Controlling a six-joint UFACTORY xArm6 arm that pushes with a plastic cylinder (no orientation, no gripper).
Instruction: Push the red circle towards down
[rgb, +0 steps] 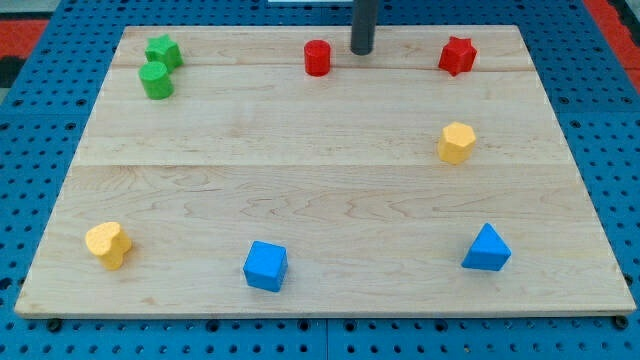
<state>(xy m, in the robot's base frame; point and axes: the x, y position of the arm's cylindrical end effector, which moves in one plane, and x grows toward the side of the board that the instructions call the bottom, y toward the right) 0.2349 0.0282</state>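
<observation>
The red circle is a short red cylinder standing near the top edge of the wooden board, a little left of centre. My tip rests on the board just to the right of it and slightly higher in the view, apart from it by a small gap. The dark rod rises straight out of the view's top.
A red star lies at the top right. A green star and a green cylinder sit at the top left. A yellow hexagon, a yellow heart, a blue cube and a blue triangle lie lower.
</observation>
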